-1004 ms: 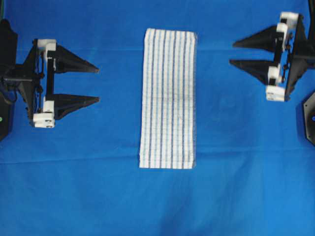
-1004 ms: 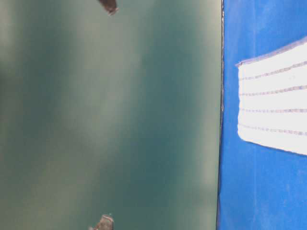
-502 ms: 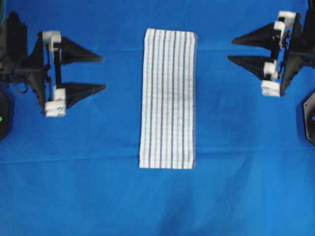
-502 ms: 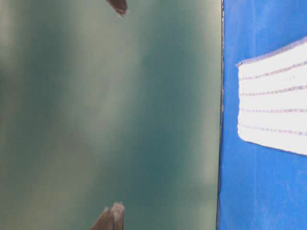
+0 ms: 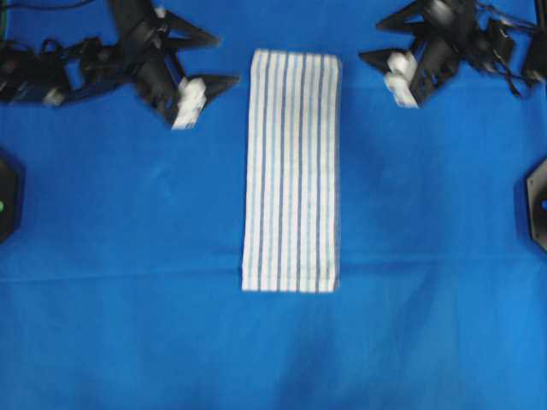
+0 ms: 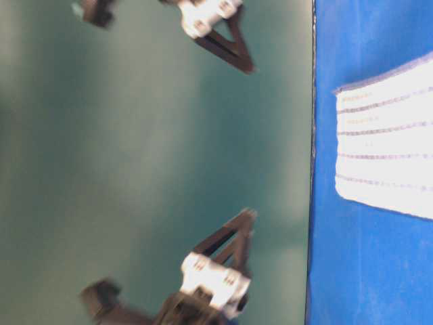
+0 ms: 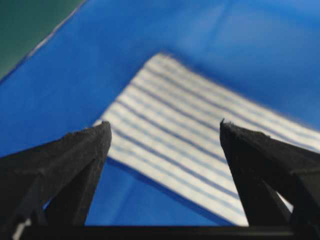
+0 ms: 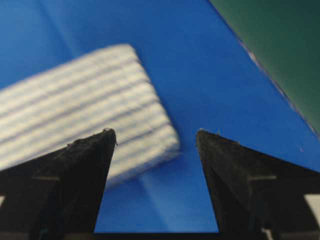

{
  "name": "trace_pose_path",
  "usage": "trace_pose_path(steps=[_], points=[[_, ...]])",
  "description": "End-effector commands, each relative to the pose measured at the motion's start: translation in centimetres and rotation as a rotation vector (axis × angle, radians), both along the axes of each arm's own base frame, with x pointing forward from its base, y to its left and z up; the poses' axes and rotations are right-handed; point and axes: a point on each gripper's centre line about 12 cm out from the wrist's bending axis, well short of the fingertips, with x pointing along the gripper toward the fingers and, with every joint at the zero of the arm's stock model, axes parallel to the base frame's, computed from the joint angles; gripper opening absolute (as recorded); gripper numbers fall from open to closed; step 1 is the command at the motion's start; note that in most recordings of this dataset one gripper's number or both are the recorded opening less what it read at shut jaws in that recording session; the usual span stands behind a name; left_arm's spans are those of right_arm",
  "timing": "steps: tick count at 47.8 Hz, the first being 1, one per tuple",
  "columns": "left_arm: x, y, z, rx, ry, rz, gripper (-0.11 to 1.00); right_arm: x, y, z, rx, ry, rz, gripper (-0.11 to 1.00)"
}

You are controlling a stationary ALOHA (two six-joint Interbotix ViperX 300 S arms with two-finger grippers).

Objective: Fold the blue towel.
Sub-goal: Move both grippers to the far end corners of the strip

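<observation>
The towel (image 5: 291, 171) lies flat at the middle of the blue table cloth (image 5: 120, 342), a long narrow strip with its long axis running from 12 to 6 o'clock in the overhead view and its stripes along that axis. Both grippers stand beside its 12 o'clock end, one on each side, touching nothing. The left gripper (image 5: 212, 61) is at about 10 o'clock from the towel's middle, fingers spread and empty, tips aimed toward the near top corner; in its wrist view that corner lies just ahead between the fingers (image 7: 80, 150). The right gripper (image 5: 383, 39) is at about 2 o'clock, likewise spread and empty, with the other top corner just ahead in its wrist view. The right tips look slightly closer to the cloth edge than the left. I judge the coming move turns on each gripper reaching inward to its own top corner. Count: one towel, one table cloth, two grippers.
</observation>
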Motion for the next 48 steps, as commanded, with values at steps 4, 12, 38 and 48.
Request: trace_pose_path(steps=[4, 12, 38, 48], points=[[2.0, 2.9, -1.7, -0.007, 0.015, 0.046, 0.91, 1.4, -2.3, -2.0, 0.026, 0.023, -0.026, 0.66], [3.8, 4.8, -4.7, -0.027, 0.055, 0.066, 0.91, 2.5, -3.4, -4.9, 0.059, 0.052, -0.025, 0.66], [5.3, 7.1, -9.7, -0.064, 0.124, 0.097, 0.86, 4.0, -5.0, -9.5, 0.116, 0.106, -0.033, 0.64], [5.3, 6.7, -10.7, -0.074, 0.148, 0.088, 0.35, 4.3, -4.0, -9.7, 0.119, 0.117, -0.009, 0.24]])
